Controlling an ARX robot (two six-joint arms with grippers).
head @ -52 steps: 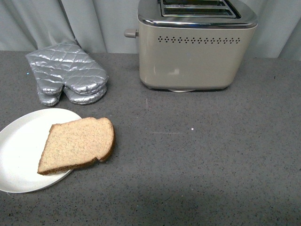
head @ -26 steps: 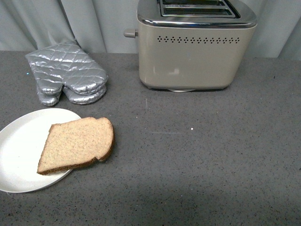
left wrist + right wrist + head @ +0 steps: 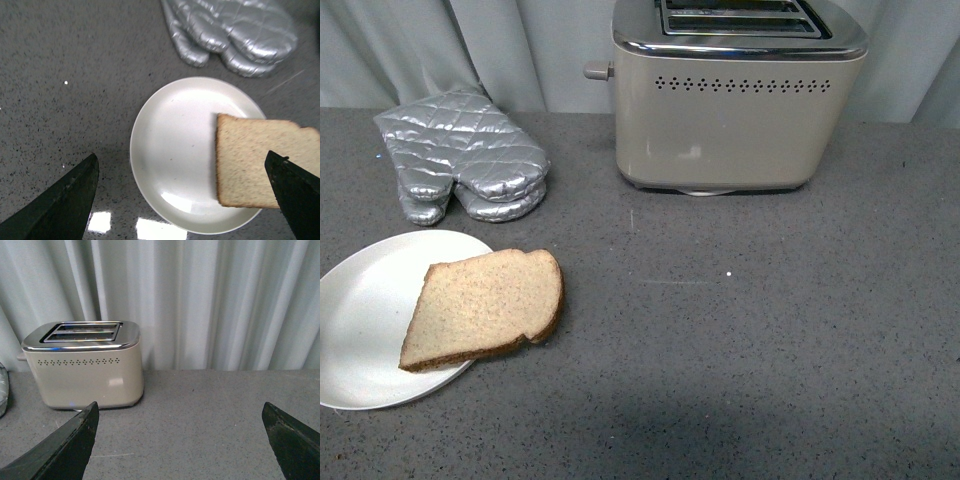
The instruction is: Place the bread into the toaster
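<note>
Step in hand: the approach to the pick-up. Nothing had been grasped. The left fingers (image 3: 70, 200) were spread wide and empty, hanging above the plate (image 3: 360, 320) with the slice off to the right in the left wrist view. The right fingers (image 3: 65, 445) were likewise parted and empty, facing the toaster (image 3: 735, 110) from well back. Neither arm appeared in the front view.

Location of the task item: the bread (image 3: 485, 308) lay flat, its crust end on the plate and its rounded end overhanging the rim on the side nearer the toaster. Toaster and bread stood well apart, with bare table (image 3: 770, 330) between them.

Containers:
- Plate: white, round, holding only the one slice, the rest of its surface bare.
- Toaster: upright at the back of the table, two slots in the chrome top. Nothing protruded from either slot. Their depths were too dark to inspect.

Also noted: a pair of silver oven mitts (image 3: 465, 160) just beyond the plate, clear of the slice.

Assessment of the next move: the left arm should descend and close on the overhanging edge, where the fingers can get beneath the slice. The bread is soft and likely to flex or tear, so a light grip is advised. The slice must then be turned on edge to enter a slot.
</note>
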